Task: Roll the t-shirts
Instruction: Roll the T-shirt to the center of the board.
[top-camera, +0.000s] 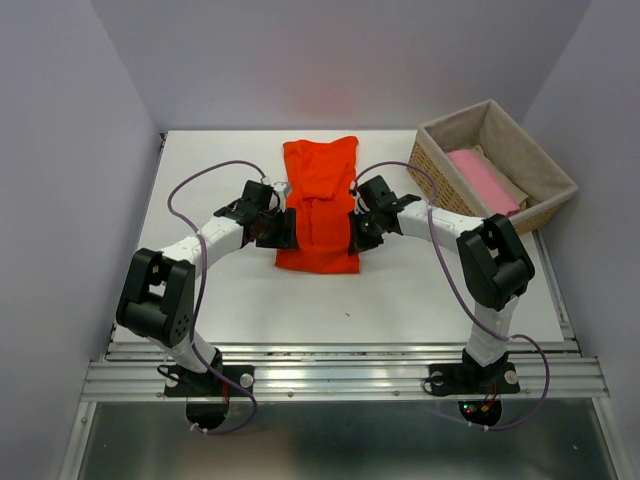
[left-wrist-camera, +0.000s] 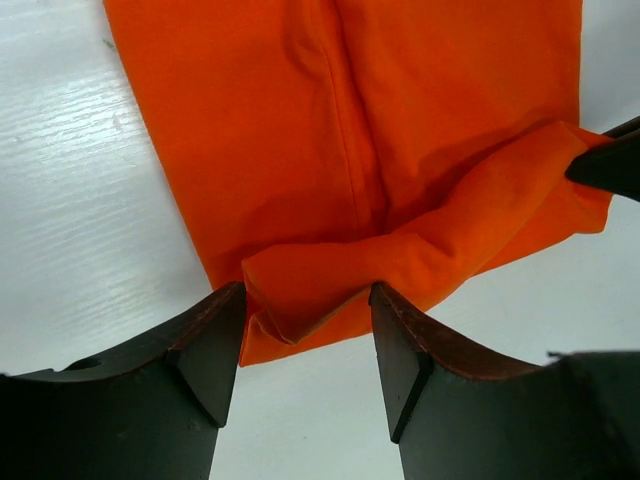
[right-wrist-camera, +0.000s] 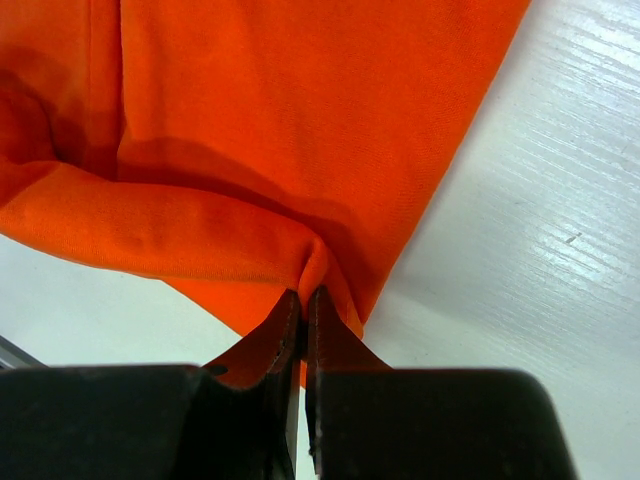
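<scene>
The bright orange-red t-shirt (top-camera: 318, 200) lies folded into a long strip on the white table (top-camera: 400, 300). Its near hem is turned over into a first low fold (left-wrist-camera: 420, 245). My left gripper (top-camera: 281, 228) is at the shirt's near left corner. In the left wrist view the gripper (left-wrist-camera: 306, 298) is open, its jaws astride the folded hem corner without pinching it. My right gripper (top-camera: 358, 232) is at the near right corner. In the right wrist view it (right-wrist-camera: 303, 296) is shut on the bunched hem fold (right-wrist-camera: 200, 235). A pink shirt (top-camera: 482, 178) and a beige one (top-camera: 508, 190) lie in the basket.
The wicker basket (top-camera: 437, 176) with grey lining stands at the back right of the table. Grey walls close in the left, right and back. A metal rail (top-camera: 340, 375) runs along the near edge by the arm bases.
</scene>
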